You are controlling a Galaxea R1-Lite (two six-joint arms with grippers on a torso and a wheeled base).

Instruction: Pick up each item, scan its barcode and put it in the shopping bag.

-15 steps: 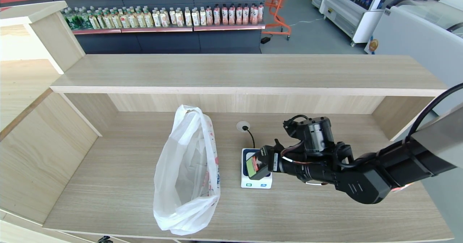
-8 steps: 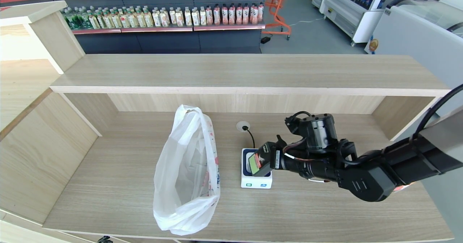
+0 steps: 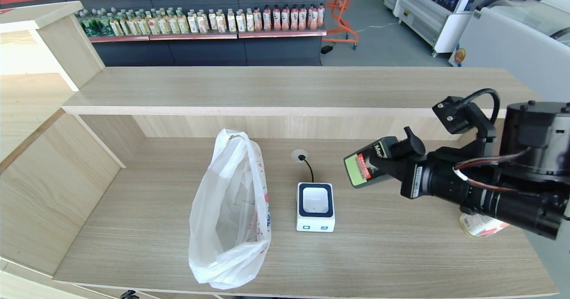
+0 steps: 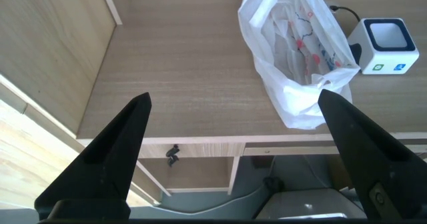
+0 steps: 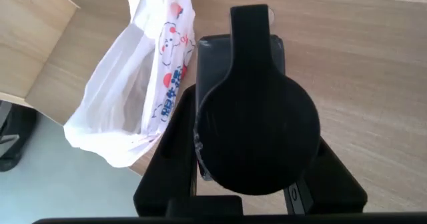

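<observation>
My right end effector (image 3: 389,159) is clenched on a dark bottle (image 3: 360,170), with 1 finger on top of it and the other underneath. The bottle hangs in the air above the surface (image 3: 401,254), off to the right of the scanner (image 3: 315,206) and a little beyond it, not over the scanner's window. Its green end, with a red label beside it, faces left towards the shopping bag (image 3: 231,210). From the right wrist camera, the bottle's round black pump head covers most of it, and the bag shows past it.

The scanner sits flat on the surface with its dark-framed window facing up. A black cable (image 3: 308,167) runs from its far side to a round port in the surface. The white plastic shopping bag stands just left of the scanner, apart from it, with its mouth open at the top. I cannot make out any contents.

A pale labelled container (image 3: 478,225) lies on the surface near its right edge, partly hidden under my right arm.

My left end effector (image 4: 230,157) is released, its 2 fingers spread wide and grasping nothing. It hangs above the near edge of the surface, on the side of the bag away from the scanner.
</observation>
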